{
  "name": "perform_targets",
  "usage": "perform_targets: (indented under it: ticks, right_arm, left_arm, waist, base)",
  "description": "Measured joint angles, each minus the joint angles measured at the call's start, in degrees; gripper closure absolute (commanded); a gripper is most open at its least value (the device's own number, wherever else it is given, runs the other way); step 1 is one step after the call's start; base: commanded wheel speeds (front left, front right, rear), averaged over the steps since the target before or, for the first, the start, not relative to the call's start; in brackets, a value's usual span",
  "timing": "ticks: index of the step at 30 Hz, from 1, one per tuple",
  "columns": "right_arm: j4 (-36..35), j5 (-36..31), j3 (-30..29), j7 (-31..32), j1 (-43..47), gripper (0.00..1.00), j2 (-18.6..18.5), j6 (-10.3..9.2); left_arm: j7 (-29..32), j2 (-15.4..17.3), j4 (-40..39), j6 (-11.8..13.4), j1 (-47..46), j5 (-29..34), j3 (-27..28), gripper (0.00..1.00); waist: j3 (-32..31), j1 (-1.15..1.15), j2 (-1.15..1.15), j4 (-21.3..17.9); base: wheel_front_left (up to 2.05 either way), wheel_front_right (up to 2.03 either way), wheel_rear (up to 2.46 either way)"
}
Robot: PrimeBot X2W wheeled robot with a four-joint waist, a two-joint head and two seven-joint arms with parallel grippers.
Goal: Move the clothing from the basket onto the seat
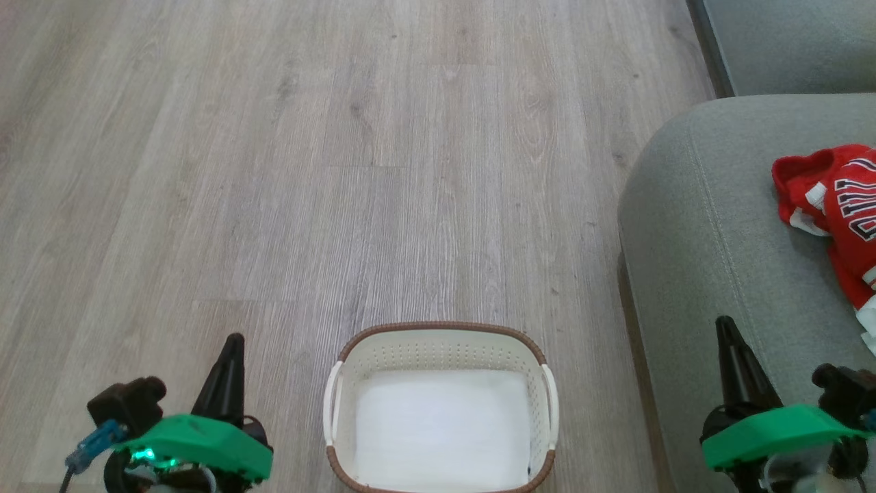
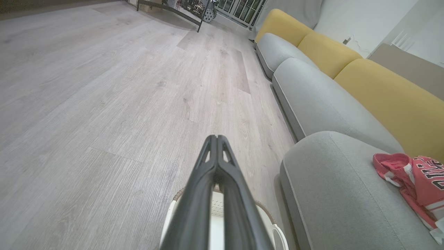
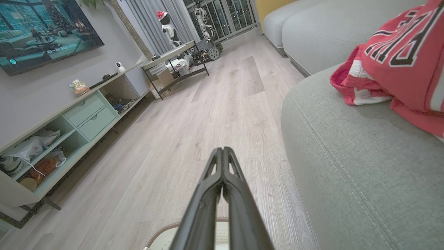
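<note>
The red clothing (image 1: 838,205) with white trim and black lettering lies crumpled on the grey-green seat (image 1: 712,260) at the right edge; it shows again as the clothing (image 2: 416,180) on the seat (image 2: 333,187) and as the clothing (image 3: 392,62). The white basket (image 1: 441,342) with its brown rim stands on the floor at bottom centre, its white bottom bare. My left gripper (image 1: 233,342) is shut, left of the basket; its tips (image 2: 216,138) meet. My right gripper (image 1: 725,325) is shut over the seat's front part, with nothing held, fingers together (image 3: 222,150).
Pale wood floor (image 1: 342,171) spreads ahead and to the left. More grey sofa cushions (image 2: 312,97) with yellow backs (image 2: 388,93) run along the right. A low TV cabinet (image 3: 62,132) and a metal-legged table (image 3: 180,59) stand along the far wall.
</note>
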Motion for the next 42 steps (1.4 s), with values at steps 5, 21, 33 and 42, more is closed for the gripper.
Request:
perform_targets:
  ticks: [5,21,33,42]
  right_arm:
    - [0.21,2.33,-0.16,0.58,-0.01,1.0,0.09,0.0]
    - [1.26,11.78,-1.25,3.13,-0.77,1.0,0.45,-0.01]
    - [1.91,19.34,-1.96,5.11,-1.51,1.0,0.92,-0.01]
    - [2.49,24.49,-2.37,6.48,-2.72,1.0,1.78,-0.01]
  left_arm:
    - [0.81,-0.3,0.16,-0.51,-0.14,-1.97,0.96,1.0]
    - [3.02,-2.01,1.31,-2.05,-1.01,-9.79,3.8,1.0]
    - [5.31,-3.53,1.79,-3.55,-1.18,-16.14,6.79,1.0]
    - [6.71,-4.24,2.24,-4.55,-1.43,-20.46,8.49,1.0]
  waist:
    - [0.0,0.0,0.0,-0.14]
    - [0.03,0.0,0.0,-0.69]
    - [0.05,0.0,0.0,-1.14]
    - [0.06,0.0,0.0,-1.46]
  base:
    - [0.0,0.0,0.0]
    - [0.0,0.0,0.0]
    - [0.0,0.0,0.0]
    - [0.0,0.0,0.0]
